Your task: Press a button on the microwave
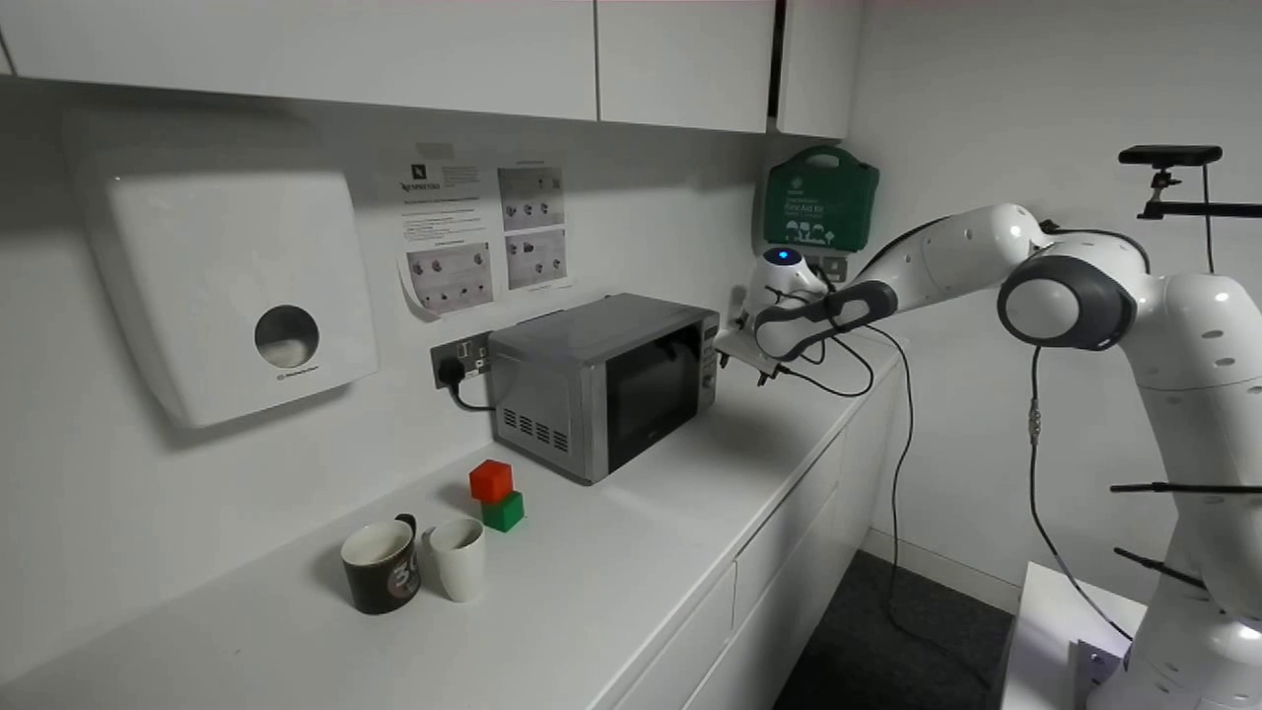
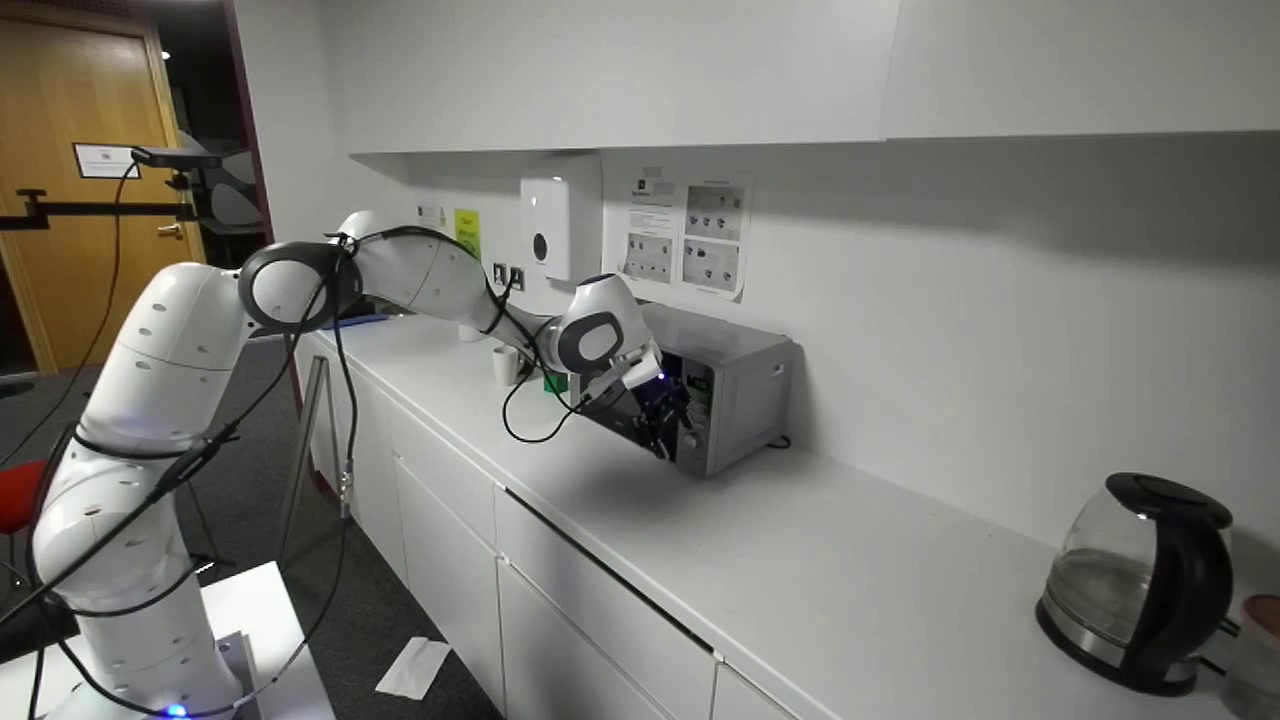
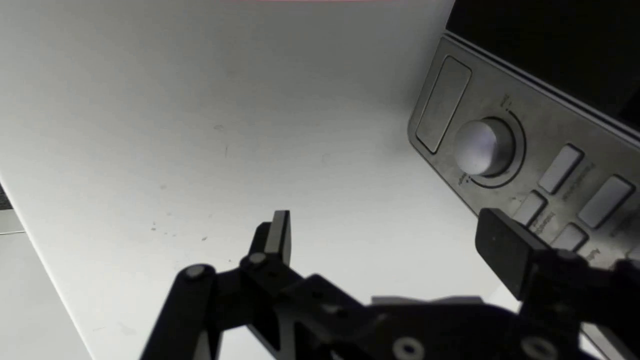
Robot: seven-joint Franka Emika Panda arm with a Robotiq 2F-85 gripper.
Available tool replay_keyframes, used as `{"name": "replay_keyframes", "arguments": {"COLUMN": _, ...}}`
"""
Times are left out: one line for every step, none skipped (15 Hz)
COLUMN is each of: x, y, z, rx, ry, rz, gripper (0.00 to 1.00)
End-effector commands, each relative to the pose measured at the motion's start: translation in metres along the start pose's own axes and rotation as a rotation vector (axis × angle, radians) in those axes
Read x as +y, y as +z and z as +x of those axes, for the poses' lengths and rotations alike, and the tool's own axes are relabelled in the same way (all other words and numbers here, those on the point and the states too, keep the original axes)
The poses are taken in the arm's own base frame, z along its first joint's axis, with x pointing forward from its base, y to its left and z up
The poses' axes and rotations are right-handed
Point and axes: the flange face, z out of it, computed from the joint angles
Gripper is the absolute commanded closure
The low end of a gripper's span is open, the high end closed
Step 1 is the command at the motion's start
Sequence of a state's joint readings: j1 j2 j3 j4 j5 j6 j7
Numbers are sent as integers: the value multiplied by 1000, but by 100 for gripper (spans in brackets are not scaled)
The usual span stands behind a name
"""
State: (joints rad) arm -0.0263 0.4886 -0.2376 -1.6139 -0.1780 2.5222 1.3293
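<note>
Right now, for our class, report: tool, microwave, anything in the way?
Tool open, empty, near control strip. Microwave upright, door shut. In wrist view, one finger partly hides some buttons.

Arm (image 1: 1065, 301) outstretched, wrist (image 2: 600, 325) angled down, fingers (image 3: 507, 250) parted wide

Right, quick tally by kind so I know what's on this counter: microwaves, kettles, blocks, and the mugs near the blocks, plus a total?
Microwave: 1
Kettle: 1
Blocks: 2 (red block, green block)
Mugs near the blocks: 2 (dark mug, white mug)
Total: 6
</note>
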Motion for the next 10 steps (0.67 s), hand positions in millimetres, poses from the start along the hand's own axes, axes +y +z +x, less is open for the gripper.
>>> {"name": "replay_keyframes", "arguments": {"x": -12, "y": -1, "z": 5, "rx": 9, "ry": 30, "rz": 4, "gripper": 0}}
{"name": "replay_keyframes", "arguments": {"x": -13, "y": -1, "z": 5, "rx": 11, "ry": 29, "rz": 5, "gripper": 0}}
{"name": "replay_keyframes", "arguments": {"x": -14, "y": 0, "z": 6, "rx": 11, "ry": 28, "rz": 5, "gripper": 0}}
{"name": "replay_keyframes", "arguments": {"x": -15, "y": 1, "z": 6, "rx": 10, "ry": 28, "rz": 5, "gripper": 0}}
{"name": "replay_keyframes", "arguments": {"x": -16, "y": 3, "z": 6, "rx": 10, "ry": 27, "rz": 5, "gripper": 0}}
{"name": "replay_keyframes", "arguments": {"x": -16, "y": 5, "z": 5, "rx": 10, "ry": 26, "rz": 2, "gripper": 0}}
{"name": "replay_keyframes", "arguments": {"x": -16, "y": 6, "z": 5, "rx": 10, "ry": 25, "rz": 1, "gripper": 0}}
{"name": "replay_keyframes", "arguments": {"x": -17, "y": 8, "z": 5, "rx": 10, "ry": 24, "rz": -3, "gripper": 0}}
{"name": "replay_keyframes", "arguments": {"x": -17, "y": 10, "z": 5, "rx": 13, "ry": 22, "rz": -7, "gripper": 0}}
{"name": "replay_keyframes", "arguments": {"x": -17, "y": 12, "z": 5, "rx": 14, "ry": 21, "rz": -10, "gripper": 0}}
